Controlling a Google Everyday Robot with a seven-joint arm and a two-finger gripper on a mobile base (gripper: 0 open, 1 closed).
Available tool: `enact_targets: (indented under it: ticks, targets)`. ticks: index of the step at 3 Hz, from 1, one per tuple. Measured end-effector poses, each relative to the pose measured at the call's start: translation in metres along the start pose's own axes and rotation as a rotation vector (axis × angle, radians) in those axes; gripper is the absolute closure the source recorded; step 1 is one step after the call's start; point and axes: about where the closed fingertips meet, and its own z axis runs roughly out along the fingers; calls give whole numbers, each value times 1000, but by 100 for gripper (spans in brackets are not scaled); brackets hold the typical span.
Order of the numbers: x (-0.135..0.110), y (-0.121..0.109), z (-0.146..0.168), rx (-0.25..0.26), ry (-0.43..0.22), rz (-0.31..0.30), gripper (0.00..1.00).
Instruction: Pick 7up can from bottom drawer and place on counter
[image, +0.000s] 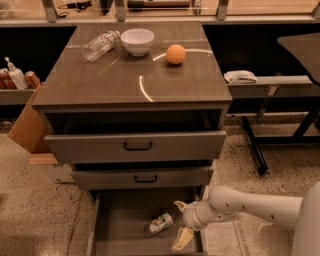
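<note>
silvery can just beyond the spread gripper, lying askew to its fingers

your gripper (181, 223) is down inside the bottom drawer (120, 220), on the right-hand side as the camera sees it, with the pale arm reaching in from the right. its two fingers are spread wide and hold nothing. one fingertip (179, 204) sits toward the back of the drawer and the other toward the front edge, so the opening faces the drawer's middle.

the 7up can (161, 223) lies on its side on the grey drawer floor, just beside the gripper, to its left in the view. it is close to the mouth of the fingers but, as far as you can judge, not between them and not touched. its long axis runs on a slant, one end toward the front left and the other toward the back right, pointing roughly at the rear finger.

mind that slant. the fingers close along the drawer's front-to-back line, and the can lies neither square across that line nor along it. you will likely need a short advance to the left, perhaps with a small wrist turn, so the fingers meet the curved sides and not the ends. a can lying down may roll or skid if one finger arrives first.

the worktop (100, 85), where the can must go, is well above, with a plastic bottle (100, 45), a white bowl (137, 41) and an orange (175, 53) toward its back.
</note>
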Motion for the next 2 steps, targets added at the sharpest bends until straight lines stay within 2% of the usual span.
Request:
enact_targets:
  ticks: [1,2]
  targets:
    - [2,0,3,-4,3,-3,0]
    - [22,-18,27,-3,12,-46,0]
